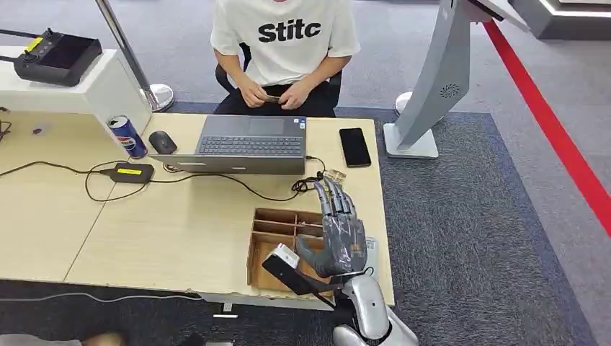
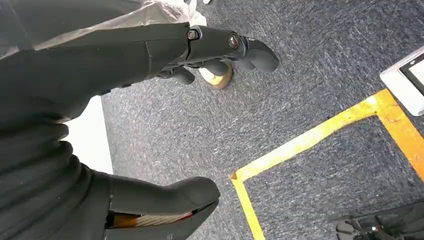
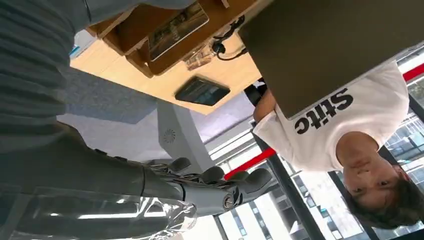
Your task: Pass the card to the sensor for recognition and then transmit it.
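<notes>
Two hands to report from my station: my left hand (image 2: 215, 55) hangs over grey carpet with a yellow floor line (image 2: 300, 142) in its wrist view, fingers stretched open, holding nothing. Moving rightward in the head view, past the soda can (image 1: 127, 136) at upper left and the laptop (image 1: 248, 144) in the upper middle, the wooden divided tray (image 1: 277, 245) sits at lower centre with a card (image 3: 177, 29) lying in one compartment, seen in the right wrist view. My right hand (image 1: 339, 231) hovers above that tray, fingers stretched straight and apart, gripping nothing, while a black phone (image 1: 354, 146) lies at upper right of centre.
</notes>
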